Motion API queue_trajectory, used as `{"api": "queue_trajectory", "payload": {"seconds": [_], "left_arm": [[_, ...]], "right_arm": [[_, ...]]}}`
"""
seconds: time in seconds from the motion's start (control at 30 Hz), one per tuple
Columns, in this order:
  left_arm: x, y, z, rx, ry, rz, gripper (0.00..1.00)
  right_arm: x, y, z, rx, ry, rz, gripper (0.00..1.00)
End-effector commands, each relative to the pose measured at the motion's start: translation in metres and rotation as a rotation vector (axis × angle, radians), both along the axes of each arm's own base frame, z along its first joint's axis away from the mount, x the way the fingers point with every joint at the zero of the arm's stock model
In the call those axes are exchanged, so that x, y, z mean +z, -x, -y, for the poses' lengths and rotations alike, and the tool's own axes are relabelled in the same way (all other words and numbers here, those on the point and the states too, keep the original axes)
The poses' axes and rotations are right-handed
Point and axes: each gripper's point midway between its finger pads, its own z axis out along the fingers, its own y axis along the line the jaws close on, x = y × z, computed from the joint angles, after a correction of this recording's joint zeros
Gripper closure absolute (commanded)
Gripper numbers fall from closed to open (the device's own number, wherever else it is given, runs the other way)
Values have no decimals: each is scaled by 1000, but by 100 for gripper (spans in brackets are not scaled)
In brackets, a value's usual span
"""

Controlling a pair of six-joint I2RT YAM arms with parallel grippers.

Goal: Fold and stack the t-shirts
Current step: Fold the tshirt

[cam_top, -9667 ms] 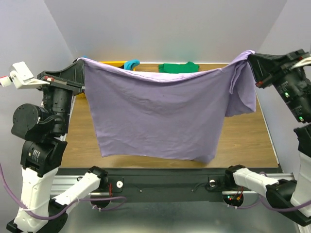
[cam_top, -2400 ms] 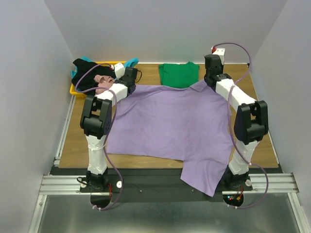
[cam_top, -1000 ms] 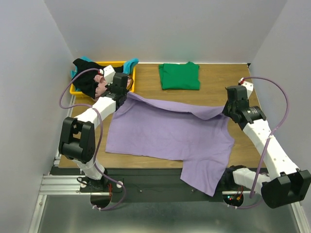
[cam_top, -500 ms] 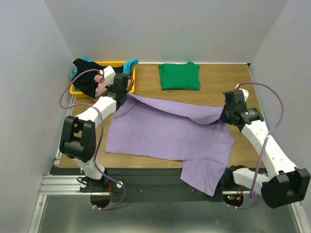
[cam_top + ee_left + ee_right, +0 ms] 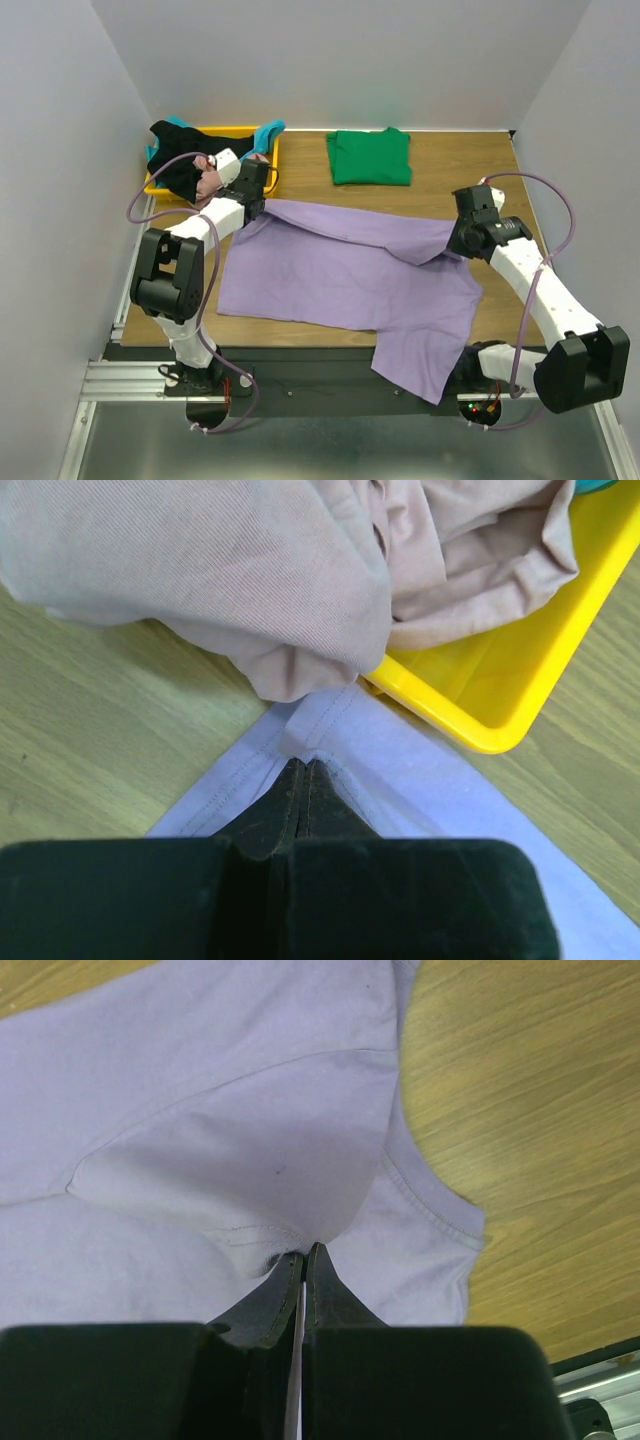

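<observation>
The lavender purple t-shirt lies spread on the table, its far edge folded toward me and one part hanging over the near edge. My left gripper is shut on the shirt's far left corner, beside the yellow tray. My right gripper is shut on the shirt's far right part and holds it over the cloth. The green t-shirt lies folded at the back. The black, dusty pink and teal shirts sit in the tray; the pink one also shows in the left wrist view.
The yellow plastic tray stands at the back left, its corner close to my left gripper. Bare wood shows to the right of the purple shirt. The table's near edge meets a black rail.
Both grippers have pulled the shirt's far edge toward me, folding it over the body. The right gripper moved left and lower; the left moved right, nearer and lower.
</observation>
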Motion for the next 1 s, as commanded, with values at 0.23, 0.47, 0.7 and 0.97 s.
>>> {"api": "queue_trajectory", "payload": {"seconds": [0.23, 0.47, 0.7, 0.97], "left_arm": [[-8, 6, -8, 41, -6, -18, 100], [-29, 27, -18, 86, -13, -69, 100], [-24, 32, -19, 94, 7, -91, 44], [37, 40, 27, -88, 104, 53, 2]], "right_arm": [[-5, -3, 9, -56, 35, -11, 99], [1, -2, 10, -57, 29, 10, 99], [3, -4, 10, -47, 37, 13, 99], [6, -21, 7, -35, 44, 22, 99]]}}
